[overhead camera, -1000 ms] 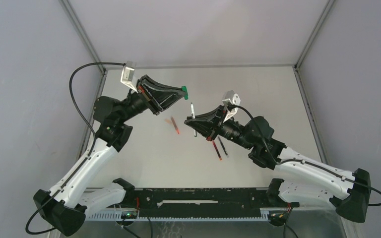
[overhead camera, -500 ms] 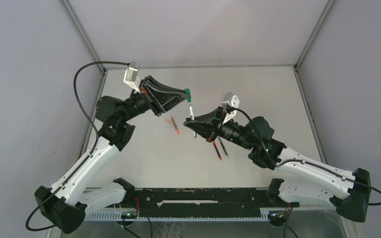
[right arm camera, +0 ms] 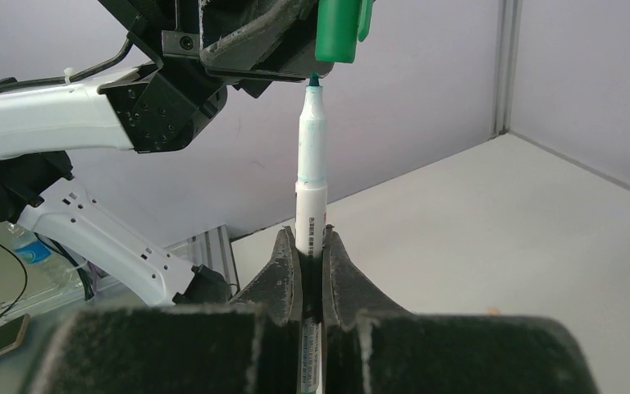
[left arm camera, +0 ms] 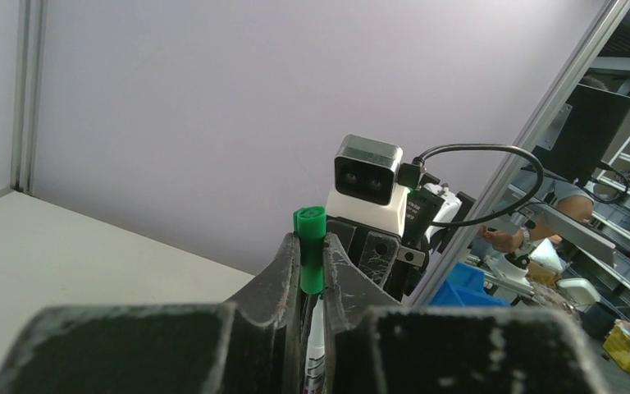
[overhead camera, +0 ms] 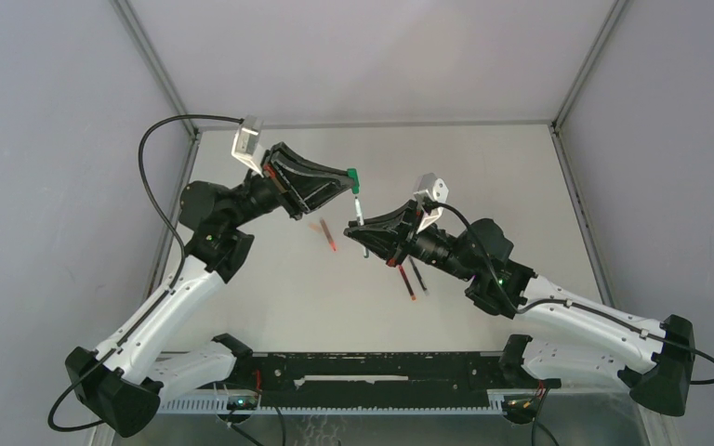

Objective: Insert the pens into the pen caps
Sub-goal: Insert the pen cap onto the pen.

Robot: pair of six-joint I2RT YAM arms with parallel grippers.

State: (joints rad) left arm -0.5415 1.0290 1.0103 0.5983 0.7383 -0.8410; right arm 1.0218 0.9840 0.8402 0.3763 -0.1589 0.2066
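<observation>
We are at the mating step for the green pair, and both parts are held in the air above the middle of the table (overhead camera: 483,167). The left gripper (overhead camera: 350,178) is clamped on the green cap (overhead camera: 354,174). In the left wrist view the cap stands between the two fingertips, with a pale barrel showing directly below it. The right gripper (overhead camera: 360,229) is clenched around the lower barrel of the green pen (overhead camera: 359,206) and points its tip at the cap. In the right wrist view the tip sits right at the cap's mouth, closer to the left rim than to the centre, and we cannot tell whether it has entered. We judge the pen not yet seated, because the whole tapered nose shows below the cap. The next move calls for a small sideways correction to centre the tip. A straight push along the pen's axis should follow, until the cap closes over the nose. Both grips must hold firm so that neither part slips or tilts. Three more pens lie on the table. A red pen (overhead camera: 328,234) lies just left of the right gripper, and a second red pen (overhead camera: 406,281) lies beside a black pen (overhead camera: 417,275) under the right arm. We cannot make out the other caps in these views.
</observation>
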